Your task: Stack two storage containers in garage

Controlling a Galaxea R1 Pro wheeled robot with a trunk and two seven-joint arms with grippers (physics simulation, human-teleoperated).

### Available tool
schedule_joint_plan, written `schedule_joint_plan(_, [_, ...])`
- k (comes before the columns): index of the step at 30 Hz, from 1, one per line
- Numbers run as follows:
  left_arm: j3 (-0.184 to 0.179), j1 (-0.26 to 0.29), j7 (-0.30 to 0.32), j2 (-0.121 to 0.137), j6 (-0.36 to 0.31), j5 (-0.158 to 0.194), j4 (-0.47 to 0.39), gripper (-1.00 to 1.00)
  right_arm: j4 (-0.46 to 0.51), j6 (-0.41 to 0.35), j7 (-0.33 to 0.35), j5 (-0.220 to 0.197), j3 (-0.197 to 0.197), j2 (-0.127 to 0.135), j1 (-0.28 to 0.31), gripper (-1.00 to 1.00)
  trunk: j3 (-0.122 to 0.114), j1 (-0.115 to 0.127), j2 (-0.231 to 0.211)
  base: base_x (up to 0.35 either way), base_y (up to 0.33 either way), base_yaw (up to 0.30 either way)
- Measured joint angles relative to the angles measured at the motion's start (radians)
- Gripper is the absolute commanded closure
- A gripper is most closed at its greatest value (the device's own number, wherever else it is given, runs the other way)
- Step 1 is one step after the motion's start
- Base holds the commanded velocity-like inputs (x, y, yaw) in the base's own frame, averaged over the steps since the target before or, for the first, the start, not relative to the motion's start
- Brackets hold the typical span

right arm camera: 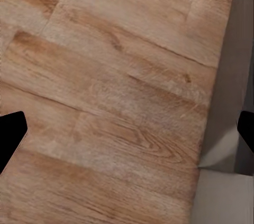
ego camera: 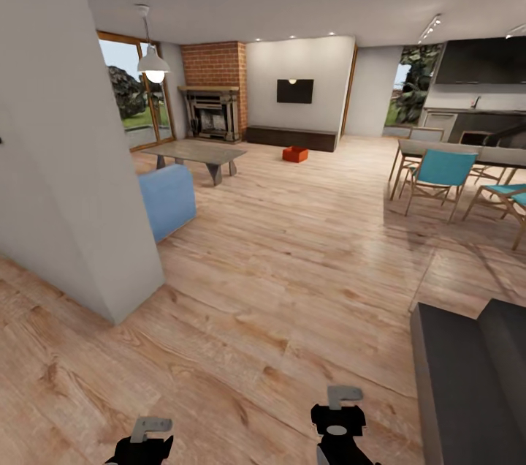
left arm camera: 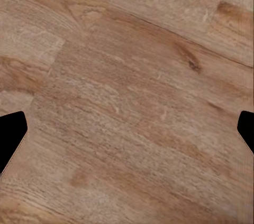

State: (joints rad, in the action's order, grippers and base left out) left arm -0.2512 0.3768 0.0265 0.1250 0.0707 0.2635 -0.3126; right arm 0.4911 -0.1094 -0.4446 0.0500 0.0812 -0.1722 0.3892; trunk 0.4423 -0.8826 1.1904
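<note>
Head view: a large open room with a light wood-plank floor (ego camera: 292,260). At the bottom edge, the left gripper (ego camera: 142,443) and the right gripper (ego camera: 337,425) hang low over the planks, each seen as a black body with a grey bracket on top. Their fingertips are cut off by the edge, so their spread cannot be told from here. Far across the room, one orange-red storage container (ego camera: 295,153) sits on the floor just in front of a long dark low cabinet (ego camera: 291,137), below a wall TV (ego camera: 295,91). It is too small to judge its long axis; it looks slightly wider than deep and roughly parallel to the cabinet. A brick fireplace (ego camera: 213,103) stands left of the cabinet. Nearer are a grey coffee table (ego camera: 196,155) and the end of a blue sofa (ego camera: 169,200). A white wall corner (ego camera: 66,180) fills the left side. A dining table with teal chairs (ego camera: 440,176) stands at right, and a dark grey block (ego camera: 471,377) is at lower right.

Left wrist view: the two black fingertips (left arm camera: 10,134) sit at opposite edges of the picture, spread wide, with nothing between them but plank floor (left arm camera: 132,102).

Right wrist view: the black fingertips (right arm camera: 10,134) are likewise wide apart and hold nothing. Below lie wood planks (right arm camera: 106,102), with a grey surface (right arm camera: 233,129) along one side.
</note>
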Motion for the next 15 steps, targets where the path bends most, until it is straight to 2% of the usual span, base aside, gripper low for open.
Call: schedule_joint_plan(15, [-0.002, 0.0, 0.0, 0.0, 0.001, 0.0, -0.002, -1.0, -0.009, 0.0, 0.0, 0.0, 0.001, 0.0, 0.0, -1.0, -0.024, 0.0, 0.0, 0.268, 0.003, 0.0])
